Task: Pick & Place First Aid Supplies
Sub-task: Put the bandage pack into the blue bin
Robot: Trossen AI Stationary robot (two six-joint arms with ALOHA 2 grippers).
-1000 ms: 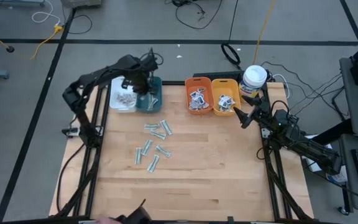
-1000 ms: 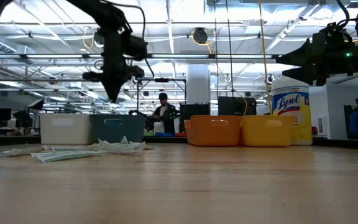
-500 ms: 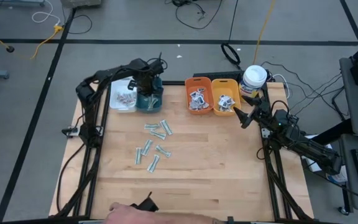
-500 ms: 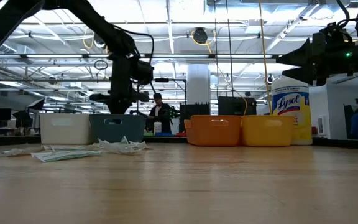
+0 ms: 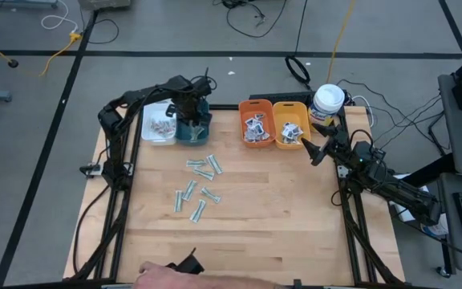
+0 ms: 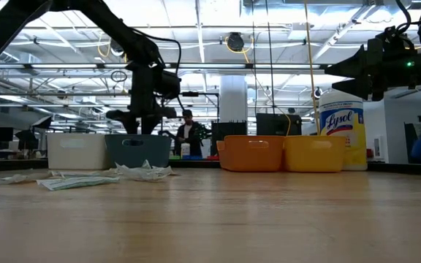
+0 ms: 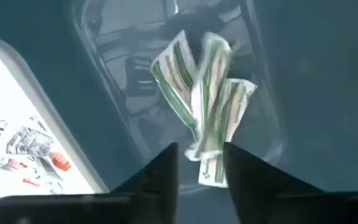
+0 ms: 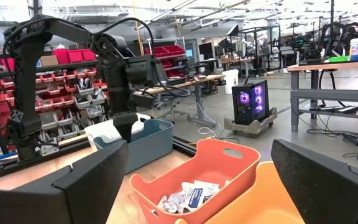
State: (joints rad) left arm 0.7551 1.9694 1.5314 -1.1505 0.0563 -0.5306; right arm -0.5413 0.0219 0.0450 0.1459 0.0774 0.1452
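Green-striped strips (image 7: pixel 204 109) are lying on the floor of the teal bin (image 5: pixel 192 128); wrist cam shows three or four overlapping, one end right at the fingertips of the left gripper (image 7: pixel 199 168). Fingers are parted with a gap, not pinching anything as far as I can tell, so it reads as a release in progress.

What changed: a second ago the left arm was up above the teal bin, carrying. Half a second ago it was lower over the teal bin, and it has stayed there while the fingers came apart. So one more green strip is sorted.

Rest of the supplies:
- loose green strips (image 5: pixel 199 189) are on the wood table (image 5: pixel 279 217), mid-left, roughly seven, same spots as before
- red-print packets in the white bin (image 5: pixel 157 127), touching the teal bin's side
- blue-print packets in the orange bin (image 5: pixel 255 124) and yellow bin (image 5: pixel 290 127)

Right gripper (image 5: pixel 310 144) is parked just beside the yellow bin, fingers wide apart, empty, unmoved over the last second. Lysol canister (image 5: pixel 328 101) sits behind it.

A person's hand (image 5: pixel 163 278) is at the table's near edge.

My read: sort is well along, and the next move is to lift clear of the teal bin and go back for a table strip.
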